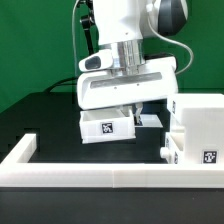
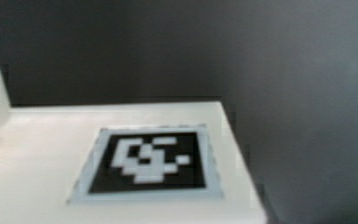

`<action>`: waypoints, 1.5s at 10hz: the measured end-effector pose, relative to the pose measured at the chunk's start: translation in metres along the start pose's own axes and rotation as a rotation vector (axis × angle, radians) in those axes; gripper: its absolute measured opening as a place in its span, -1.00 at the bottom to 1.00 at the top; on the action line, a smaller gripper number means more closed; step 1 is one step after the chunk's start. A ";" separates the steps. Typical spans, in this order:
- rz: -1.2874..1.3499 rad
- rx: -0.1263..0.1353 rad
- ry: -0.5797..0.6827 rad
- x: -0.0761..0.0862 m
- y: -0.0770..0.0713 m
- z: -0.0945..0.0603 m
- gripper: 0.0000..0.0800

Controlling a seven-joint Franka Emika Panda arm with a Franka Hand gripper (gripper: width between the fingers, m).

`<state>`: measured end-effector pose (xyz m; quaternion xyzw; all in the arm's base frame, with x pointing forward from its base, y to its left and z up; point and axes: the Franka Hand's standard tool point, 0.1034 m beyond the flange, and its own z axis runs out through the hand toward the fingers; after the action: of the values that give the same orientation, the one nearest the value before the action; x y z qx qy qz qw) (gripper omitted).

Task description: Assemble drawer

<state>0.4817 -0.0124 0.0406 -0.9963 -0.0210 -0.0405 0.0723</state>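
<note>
The black worktop is given over to a few white parts, and its near edge is bounded by a long low rail, which turns a corner at the exterior view's left. It is presumably fixed there as a stop against which parts can be squared.

The drawer housing is stood upright at the exterior view's right, just behind the rail. It is judged to be parked where a tray can later be slid into it.

Near the middle, apart from the housing, one small tray is seen held above the worktop with a tagged face turned toward the camera.

The pincer points straight down at the tray's right side, a posture suited to taking a thin wall between the fingers. Only one finger shows, just right of the tray's wall, but the wall is clamped between the two.

In the wrist view only a blurred white surface with a tag is shown (most likely the tray's), and no fingers are visible.
</note>
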 end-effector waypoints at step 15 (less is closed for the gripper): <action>-1.313 -0.032 -0.063 0.031 0.010 -0.008 -0.89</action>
<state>0.5120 -0.0226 0.0498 -0.7782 -0.6260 -0.0473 0.0173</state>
